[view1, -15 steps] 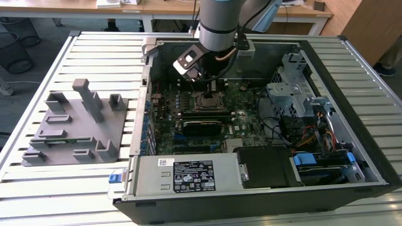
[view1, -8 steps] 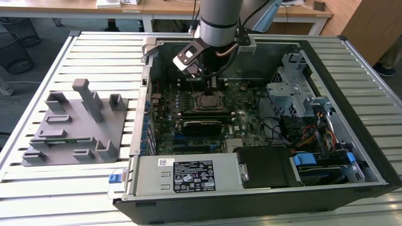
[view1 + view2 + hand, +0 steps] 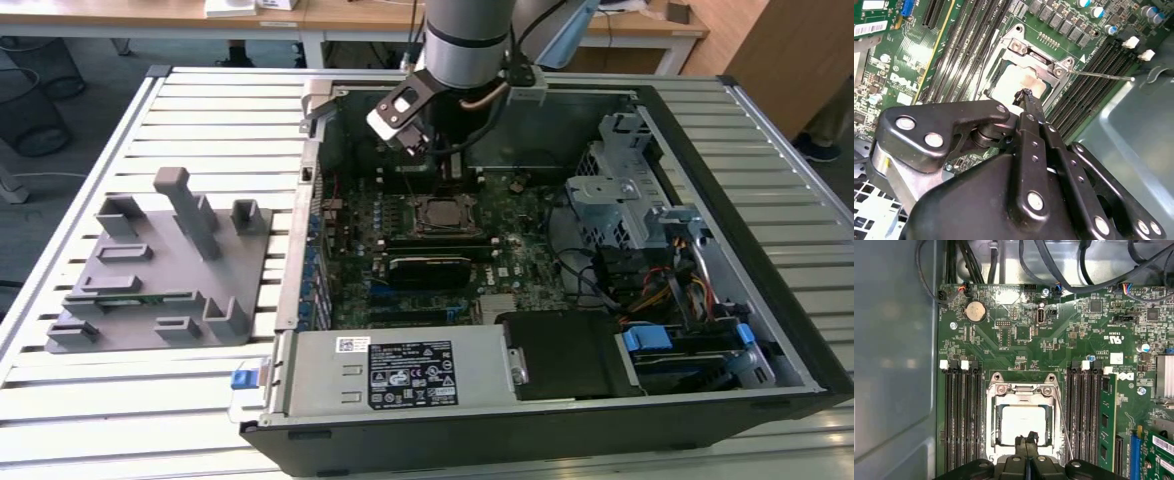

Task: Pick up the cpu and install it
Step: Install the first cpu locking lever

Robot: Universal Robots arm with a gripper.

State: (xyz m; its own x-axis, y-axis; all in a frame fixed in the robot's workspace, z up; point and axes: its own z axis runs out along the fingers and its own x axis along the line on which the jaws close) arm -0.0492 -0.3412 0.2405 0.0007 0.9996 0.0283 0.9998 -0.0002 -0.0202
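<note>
Exterior view: arm (image 3: 467, 40) reaches down into the open computer case (image 3: 787, 330) on the slatted table (image 3: 200, 110). A grey fixture (image 3: 160, 270) sits outside the case, on the exterior view's left, well apart. The cpu (image 3: 447, 213) reads there as a small pale square mid-motherboard (image 3: 521, 255). First wrist view adds detail: cpu lies flat in the socket, metal load frame (image 3: 1021, 388) around it, thin lever (image 3: 1063, 415) alongside. Gripper (image 3: 1026, 441) over the cpu's edge. Second wrist view: fingertips (image 3: 1030, 105) pressed together, nothing between them; contact with the lid, cannot tell.
</note>
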